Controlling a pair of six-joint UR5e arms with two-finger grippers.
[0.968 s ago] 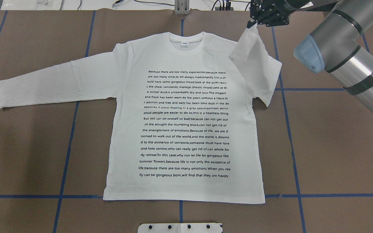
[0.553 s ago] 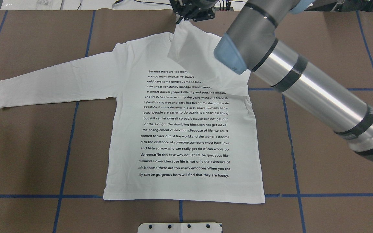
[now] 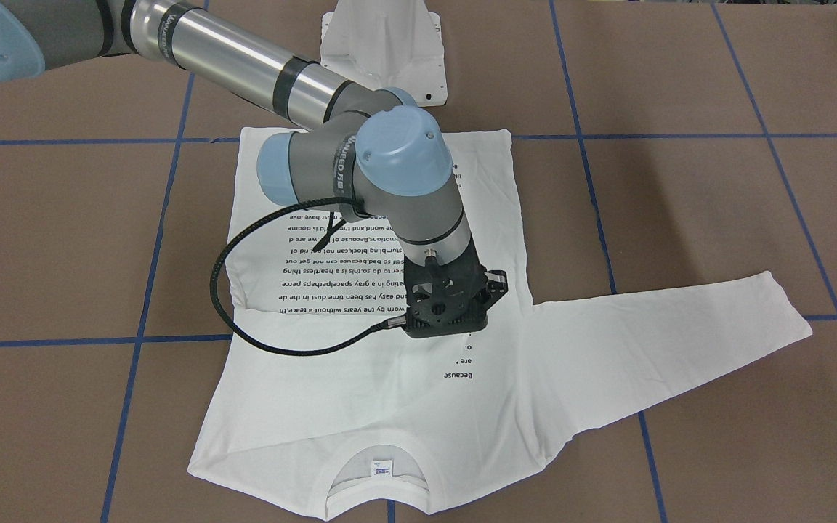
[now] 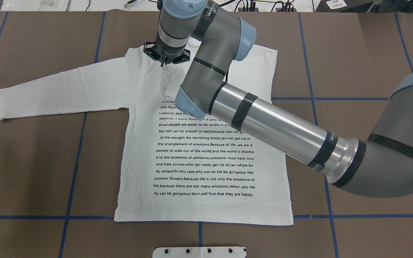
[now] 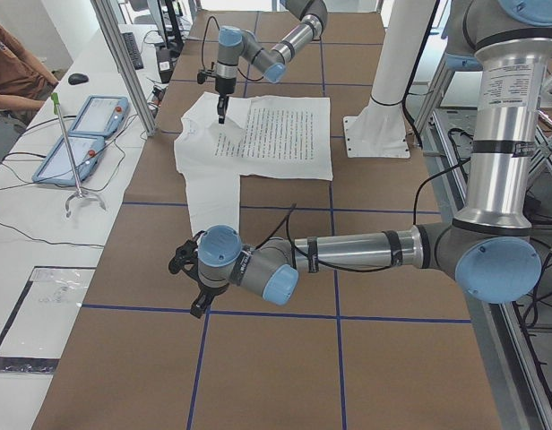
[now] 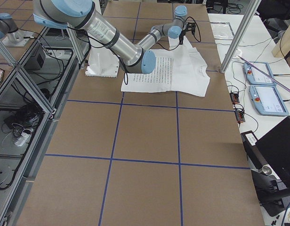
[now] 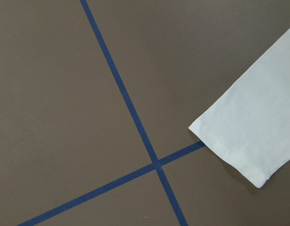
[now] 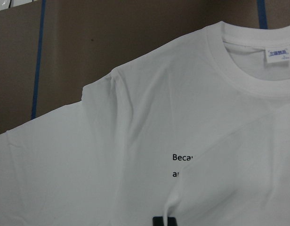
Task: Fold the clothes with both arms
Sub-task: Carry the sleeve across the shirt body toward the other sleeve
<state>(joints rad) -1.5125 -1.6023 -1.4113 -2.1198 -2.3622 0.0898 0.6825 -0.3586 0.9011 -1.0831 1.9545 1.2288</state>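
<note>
The white long-sleeved shirt [image 4: 206, 157] lies flat on the brown table, text side up. Its collar [image 8: 239, 80] and neck label [image 8: 277, 54] show in the right wrist view. My right gripper [image 4: 166, 65] stands over the chest near the shirt's right shoulder, also seen from the front [image 3: 446, 330]. It is shut on the cuff of the left sleeve [image 3: 317, 378], which is folded across the chest and covers the upper text lines. Two fingertips show at the cuff. The right sleeve [image 4: 59, 89] lies stretched out. My left gripper [image 5: 188, 279] hovers just beyond its cuff [image 7: 258, 127]; it is open.
The white pedestal base [image 3: 382, 36] stands at the robot's edge of the table. Blue tape lines [image 4: 74, 172] cross the brown surface. A side bench with two tablets [image 5: 79, 134] and a seated person [image 5: 16, 72] runs along the far side.
My right arm has swept left across the shirt, carrying the left sleeve from beside the left shoulder to near the right shoulder. The sleeve now covers the top text lines.
</note>
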